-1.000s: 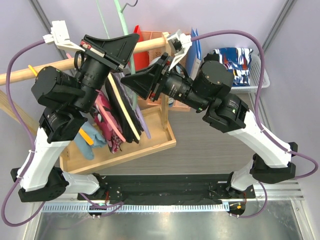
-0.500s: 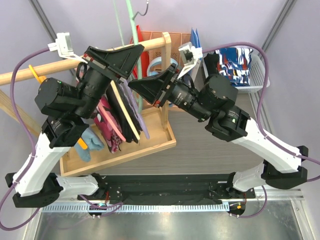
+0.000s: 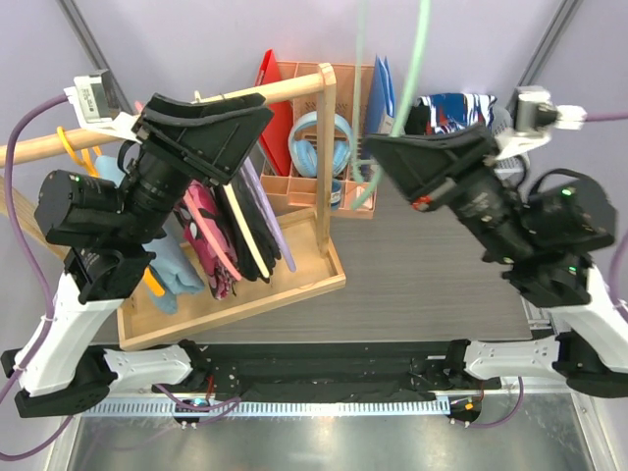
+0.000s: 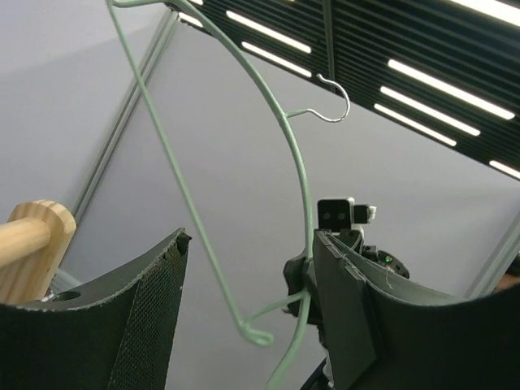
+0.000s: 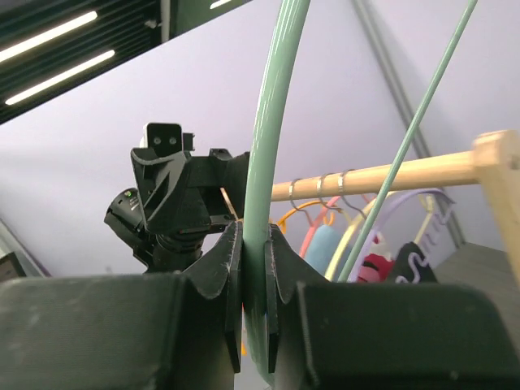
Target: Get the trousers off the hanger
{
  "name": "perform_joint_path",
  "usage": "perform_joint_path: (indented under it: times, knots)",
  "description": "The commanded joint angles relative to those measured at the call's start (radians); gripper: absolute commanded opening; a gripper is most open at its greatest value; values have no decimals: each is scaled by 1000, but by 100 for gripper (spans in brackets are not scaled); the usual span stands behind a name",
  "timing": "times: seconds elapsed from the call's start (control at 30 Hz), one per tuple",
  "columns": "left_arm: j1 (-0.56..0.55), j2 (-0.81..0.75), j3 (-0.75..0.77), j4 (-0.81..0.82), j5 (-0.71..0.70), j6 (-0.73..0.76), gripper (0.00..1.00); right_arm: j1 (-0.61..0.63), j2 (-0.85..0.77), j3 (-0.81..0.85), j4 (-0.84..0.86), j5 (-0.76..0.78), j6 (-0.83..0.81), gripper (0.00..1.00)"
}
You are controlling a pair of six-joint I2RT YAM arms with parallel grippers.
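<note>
A bare pale-green hanger (image 3: pixel 410 69) rises out of the top of the overhead view, with nothing hanging on it. My right gripper (image 3: pixel 378 152) is shut on its curved shoulder; in the right wrist view the shoulder (image 5: pixel 272 122) sits pinched between the fingers of that gripper (image 5: pixel 253 268). My left gripper (image 3: pixel 257 113) stands open over the rack. From its wrist, the left gripper (image 4: pixel 252 317) shows the green hanger (image 4: pixel 301 203) free between its fingers, touching neither. The printed dark-blue trousers (image 3: pixel 456 103) lie in a white basket (image 3: pixel 510 147). A black pair (image 3: pixel 247 231) hangs on the rack.
A wooden rail (image 3: pixel 285 88) stands on a wooden tray base (image 3: pixel 294 285) and carries a pink floral garment (image 3: pixel 206 231), a light-blue cloth (image 3: pixel 177 270) and several coloured hangers. Behind it is an orange crate with blue headphones (image 3: pixel 319 147).
My left gripper has opened and let go of the green hanger. The right arm has swung right and away from the rack, carrying the hanger with it.
</note>
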Motion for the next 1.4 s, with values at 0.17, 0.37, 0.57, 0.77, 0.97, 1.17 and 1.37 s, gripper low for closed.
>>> perform_joint_path:
  times: [0.17, 0.37, 0.57, 0.77, 0.97, 1.17, 1.37]
  knots:
    - [-2, -43, 11, -198, 42, 140, 64, 1, -293, -47, -393, 334, -3, 1]
    - [-2, -89, -55, -276, 18, 207, 65, -1, -449, -91, -781, 399, 156, 1]
    - [-2, -138, -90, -319, -10, 240, 66, -1, -492, -249, -1046, 276, 363, 1]
    - [-2, -181, -102, -354, -30, 278, 67, -1, -557, -483, -1087, 95, 520, 1]
    - [-2, -211, -125, -379, -57, 309, 67, -1, -578, -608, -1108, -144, 560, 1]
    - [-2, -247, -176, -371, -82, 307, 67, -1, -595, -697, -1033, -448, 572, 1]
    - [0, -271, -202, -374, -102, 306, 68, -1, -623, -717, -910, -554, 605, 1]
